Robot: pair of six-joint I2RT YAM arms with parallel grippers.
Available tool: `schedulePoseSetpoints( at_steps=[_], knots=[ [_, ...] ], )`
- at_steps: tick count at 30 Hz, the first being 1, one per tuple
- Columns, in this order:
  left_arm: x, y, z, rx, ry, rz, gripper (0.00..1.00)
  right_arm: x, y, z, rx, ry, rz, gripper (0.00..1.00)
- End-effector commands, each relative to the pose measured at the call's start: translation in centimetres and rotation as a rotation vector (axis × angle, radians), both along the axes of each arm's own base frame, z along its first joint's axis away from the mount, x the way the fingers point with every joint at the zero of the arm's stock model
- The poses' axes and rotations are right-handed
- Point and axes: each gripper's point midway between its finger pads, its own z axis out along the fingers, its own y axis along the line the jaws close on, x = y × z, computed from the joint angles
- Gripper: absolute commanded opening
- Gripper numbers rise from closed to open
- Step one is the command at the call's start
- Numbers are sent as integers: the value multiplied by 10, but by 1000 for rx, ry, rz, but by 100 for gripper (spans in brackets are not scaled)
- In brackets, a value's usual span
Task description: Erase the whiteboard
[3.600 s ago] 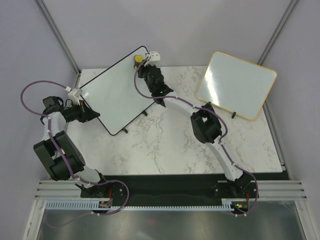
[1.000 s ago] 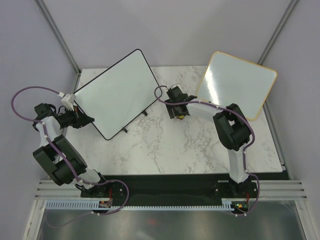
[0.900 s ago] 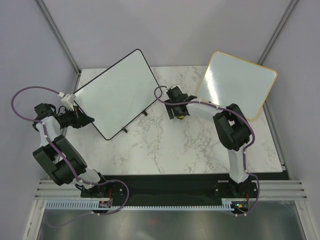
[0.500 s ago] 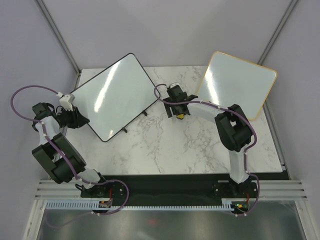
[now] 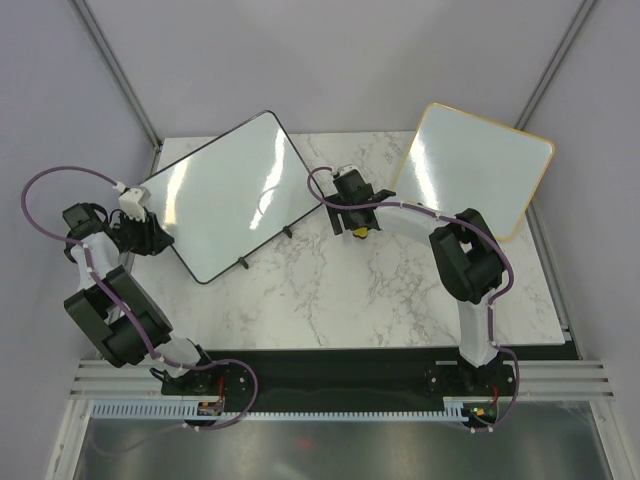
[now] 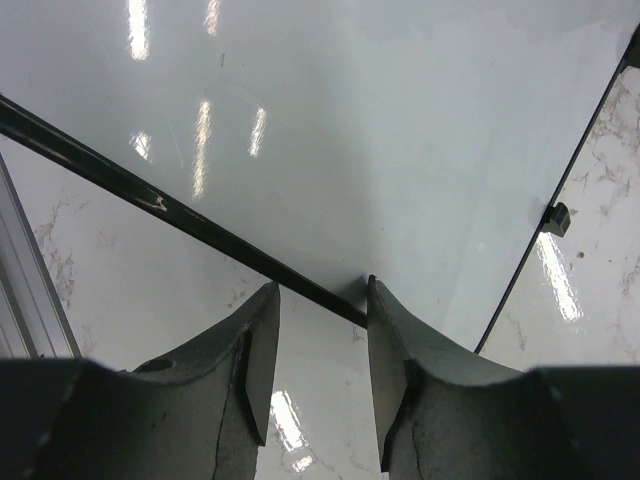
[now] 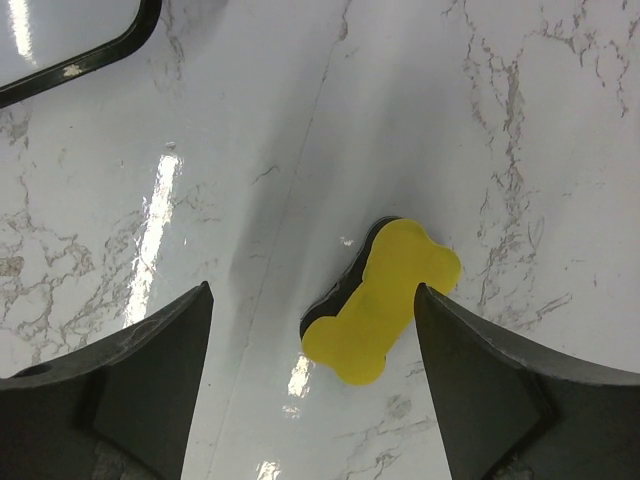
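The whiteboard, white with a thin black frame, lies slanted at the table's back left; its surface shows only glare streaks. My left gripper sits at the board's lower left edge. In the left wrist view the left gripper stands open, and the black frame runs just past the fingertips without being pinched. A yellow bone-shaped eraser lies flat on the marble right of the board. My right gripper hovers over it, open. In the right wrist view the eraser lies loose between the wide-apart fingers.
A second white board with a gold frame leans at the back right. The black-framed board's corner lies close to the eraser, and its small black feet stick out along the near edge. A metal rail borders the table at the left.
The left gripper has gone from shut on the whiteboard's edge to open, and the board has settled slightly lower. The right gripper has gone from shut to open and moved far across and down, over the eraser.
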Motion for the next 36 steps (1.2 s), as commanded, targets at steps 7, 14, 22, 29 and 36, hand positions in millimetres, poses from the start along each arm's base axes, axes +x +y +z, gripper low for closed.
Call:
schedulePoseSetpoints(
  at_steps=[7, 14, 22, 29, 36],
  knots=[
    [5, 13, 13, 109, -73, -20, 54, 8, 8, 26, 57, -66, -9, 87],
    [3, 11, 20, 107, -78, -21, 83, 9, 10, 30, 74, -76, -6, 88],
    [1, 5, 30, 105, -101, -35, 90, 6, 9, 33, 82, -85, -3, 87],
    [-2, 2, 45, 98, -113, -11, 99, 7, 9, 51, 106, -128, 9, 88],
    [-8, 16, 62, 104, -70, 156, 99, 18, -38, 77, 136, -210, -139, 88]
  ],
)
